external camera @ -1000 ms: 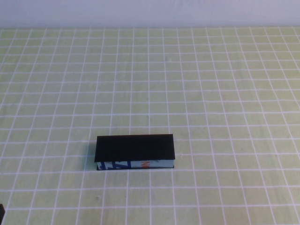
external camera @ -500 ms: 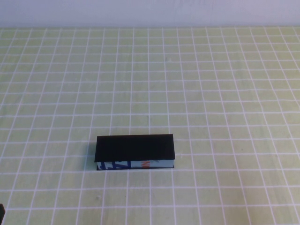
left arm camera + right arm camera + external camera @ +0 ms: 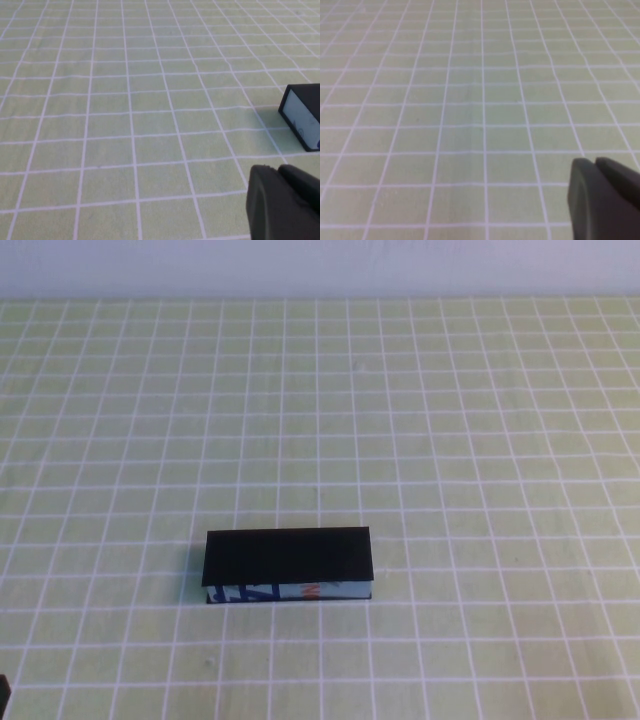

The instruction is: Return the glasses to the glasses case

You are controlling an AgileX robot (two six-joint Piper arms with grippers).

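The glasses case [image 3: 288, 566] is a black rectangular box with its lid down, lying on the green grid mat in the near middle; its front edge shows white, blue and orange-red print. One end of it shows in the left wrist view [image 3: 302, 115]. The glasses are not visible in any view. My left gripper [image 3: 278, 172] is shut and empty, low at the near left, well short of the case; only a dark corner of it shows in the high view [image 3: 3, 692]. My right gripper [image 3: 595, 165] is shut and empty over bare mat, outside the high view.
The green mat with white grid lines [image 3: 450, 440] covers the whole table up to a pale wall at the back. Nothing else lies on it.
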